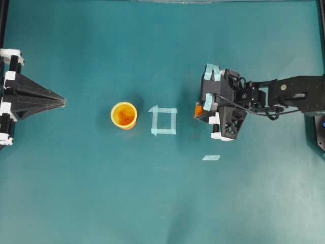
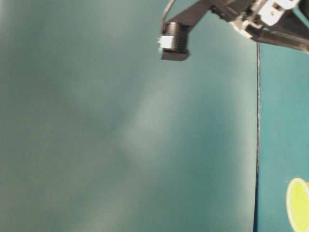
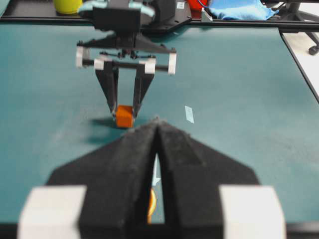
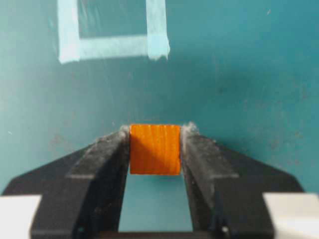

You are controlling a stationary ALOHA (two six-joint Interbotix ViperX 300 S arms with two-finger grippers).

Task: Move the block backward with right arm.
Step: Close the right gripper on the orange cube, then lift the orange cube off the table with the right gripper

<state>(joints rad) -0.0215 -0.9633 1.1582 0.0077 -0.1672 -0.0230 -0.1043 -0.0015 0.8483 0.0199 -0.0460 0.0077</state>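
The block [image 4: 155, 149], a small orange cube, sits between the two black fingers of my right gripper [image 4: 155, 130], which press on both its sides. In the overhead view the block [image 1: 199, 110] peeks out at the left end of the right gripper [image 1: 201, 112], right of a light-blue tape square [image 1: 163, 121]. The left wrist view shows the right gripper [image 3: 124, 110] pointing down onto the block [image 3: 124, 117] at or just above the table. My left gripper [image 1: 63, 102] is shut and empty at the far left.
A round orange-yellow cup [image 1: 124, 115] stands left of the tape square. A short tape strip [image 1: 211, 157] lies below the right gripper. The tape square [image 4: 112, 47] lies ahead of the block in the right wrist view.
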